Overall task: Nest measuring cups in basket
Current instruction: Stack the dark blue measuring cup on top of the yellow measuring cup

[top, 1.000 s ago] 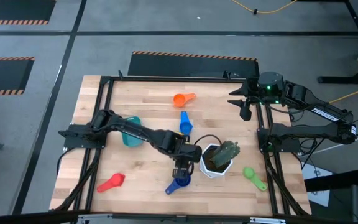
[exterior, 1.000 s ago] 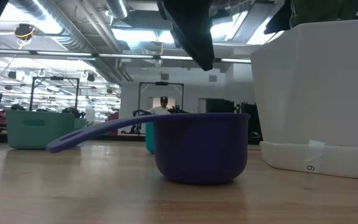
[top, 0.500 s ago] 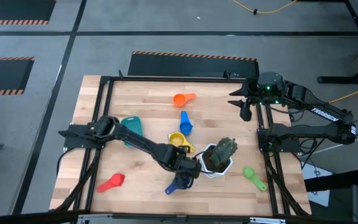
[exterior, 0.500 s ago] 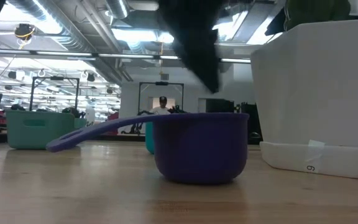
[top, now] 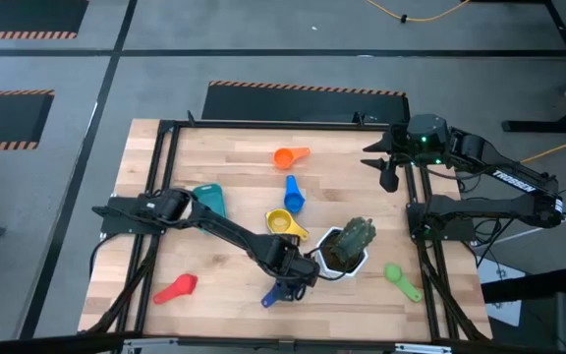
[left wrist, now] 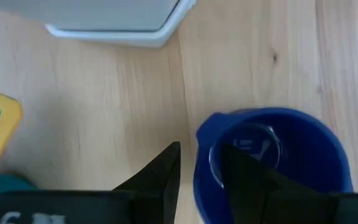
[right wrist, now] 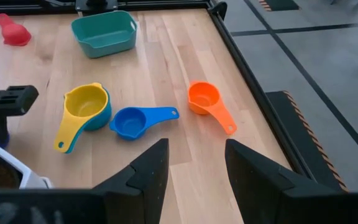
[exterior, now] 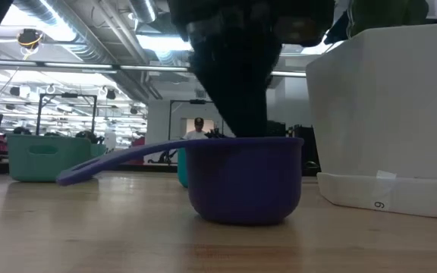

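Straddling the rim of the dark blue plastic measuring cup [left wrist: 272,165], the left gripper [left wrist: 201,171] has its jaws released, one finger inside the bowl. That cup sits at the worktop's [top: 224,157] six o'clock edge, beside the white hexagonal plant pot [top: 342,258]. Parked at two o'clock, the right gripper [right wrist: 194,165] is released too.
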`<state>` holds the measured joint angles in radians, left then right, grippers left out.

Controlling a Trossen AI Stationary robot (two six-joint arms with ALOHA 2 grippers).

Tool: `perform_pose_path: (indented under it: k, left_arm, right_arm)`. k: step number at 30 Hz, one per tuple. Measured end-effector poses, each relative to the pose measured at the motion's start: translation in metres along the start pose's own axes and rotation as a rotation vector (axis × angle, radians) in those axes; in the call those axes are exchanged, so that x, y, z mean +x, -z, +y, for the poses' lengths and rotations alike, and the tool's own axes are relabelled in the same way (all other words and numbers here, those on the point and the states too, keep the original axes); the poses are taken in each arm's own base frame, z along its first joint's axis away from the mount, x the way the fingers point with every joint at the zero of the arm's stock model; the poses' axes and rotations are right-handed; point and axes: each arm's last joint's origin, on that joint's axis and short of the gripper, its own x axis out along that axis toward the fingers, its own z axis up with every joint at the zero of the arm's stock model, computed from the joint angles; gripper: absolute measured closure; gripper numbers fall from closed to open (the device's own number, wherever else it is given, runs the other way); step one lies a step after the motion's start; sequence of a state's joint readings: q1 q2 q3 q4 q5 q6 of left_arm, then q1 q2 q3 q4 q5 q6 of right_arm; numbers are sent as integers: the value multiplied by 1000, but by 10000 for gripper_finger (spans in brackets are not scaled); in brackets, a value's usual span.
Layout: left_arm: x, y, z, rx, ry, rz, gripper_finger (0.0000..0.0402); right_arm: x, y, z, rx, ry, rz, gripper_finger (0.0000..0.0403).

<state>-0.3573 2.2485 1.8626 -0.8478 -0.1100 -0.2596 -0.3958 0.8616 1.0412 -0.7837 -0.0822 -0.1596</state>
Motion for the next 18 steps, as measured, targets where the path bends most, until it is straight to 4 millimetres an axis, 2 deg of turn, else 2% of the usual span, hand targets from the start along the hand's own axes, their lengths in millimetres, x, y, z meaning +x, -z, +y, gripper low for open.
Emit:
perform_pose_path:
  k: [6,14,18]
  left_arm:
    - [0,1,0,1,-5,13,309]
    - [0,1,1,-3,-4,14,384]
    - [-7,0,1,-76,4,3,391]
  right_arm:
    - [0,0,0,-1,0,0,240]
    - [0,0,0,-1,0,0,240]
    - [0,0,0,-1,0,0,240]
